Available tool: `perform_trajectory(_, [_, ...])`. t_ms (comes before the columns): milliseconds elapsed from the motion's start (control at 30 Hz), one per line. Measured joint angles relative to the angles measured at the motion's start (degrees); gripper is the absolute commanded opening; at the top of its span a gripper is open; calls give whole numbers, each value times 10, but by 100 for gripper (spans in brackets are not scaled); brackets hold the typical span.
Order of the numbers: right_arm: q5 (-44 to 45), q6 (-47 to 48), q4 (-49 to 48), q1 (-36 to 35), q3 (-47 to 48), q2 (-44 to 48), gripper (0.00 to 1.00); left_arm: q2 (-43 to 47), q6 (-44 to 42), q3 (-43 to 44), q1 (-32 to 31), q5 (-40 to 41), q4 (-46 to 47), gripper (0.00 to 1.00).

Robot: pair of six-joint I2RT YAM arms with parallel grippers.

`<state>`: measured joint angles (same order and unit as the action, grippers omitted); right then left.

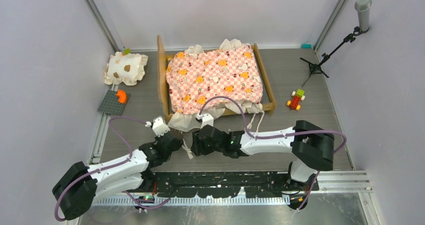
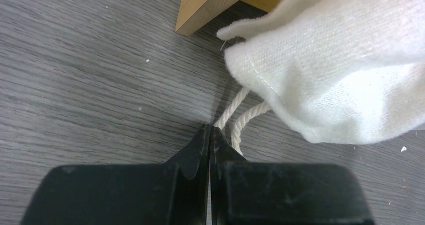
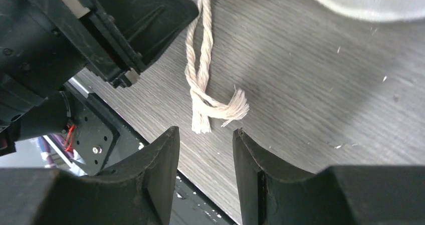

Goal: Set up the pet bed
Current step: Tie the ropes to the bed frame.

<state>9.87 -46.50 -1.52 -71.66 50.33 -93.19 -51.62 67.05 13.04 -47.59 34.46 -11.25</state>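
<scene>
Light wood frames the pet bed (image 1: pixel 215 77), which sits at the far middle of the grey table (image 1: pixel 310 135), ahead of both arms. Its long axis runs left to right across the top view and is turned slightly, so the right end lies a little farther from the arms. The tall headboard (image 1: pixel 161 74) stands at the left end and the low footboard (image 1: pixel 265 77) closes the right. The pink checkered mattress (image 1: pixel 230 67) with orange animals lies inside the frame, rumpled. Its cream ruffle (image 2: pixel 341 74) spills over the near rail onto the table, close by the frame's near left corner (image 2: pixel 200 14). A white twisted cord (image 3: pixel 200 59) comes out from under that ruffle and lies on the table, ending in a frayed knot (image 3: pixel 220 107). The left gripper (image 2: pixel 209 135) has its jaws pressed fully together. The cord runs right up to their tips and past one side, but whether any strand is nipped between them cannot be told. The right gripper (image 3: pixel 205 131) faces it from the other side with its jaws parted about halfway and nothing between them. The knot lies just beyond its fingertips. Off to the left of the bed lie a small cream ruffled pillow (image 1: pixel 126 68) with brown spots and a grey studded plate (image 1: pixel 111 104) carrying an orange piece. To the right are a small toy of coloured blocks (image 1: pixel 296 99) and a microphone on a tripod (image 1: pixel 326 57).
</scene>
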Motion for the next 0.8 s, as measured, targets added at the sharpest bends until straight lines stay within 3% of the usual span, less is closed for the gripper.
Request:
perform_trajectory(133, [-11,110,-10,0,1,7,52,-2,-1,0,0,1,0,0])
perform_trajectory(200, [-37,196,-38,0,-30,24,60,-8,-3,4,0,1,-1,0])
perform_trajectory(433, [-155,468,-83,10,-102,72,62,-18,-5,10,0,2,-2,0])
perform_trajectory(800, [-289,655,-208,76,-115,32,58,-17,-4,10,0,2,-2,0])
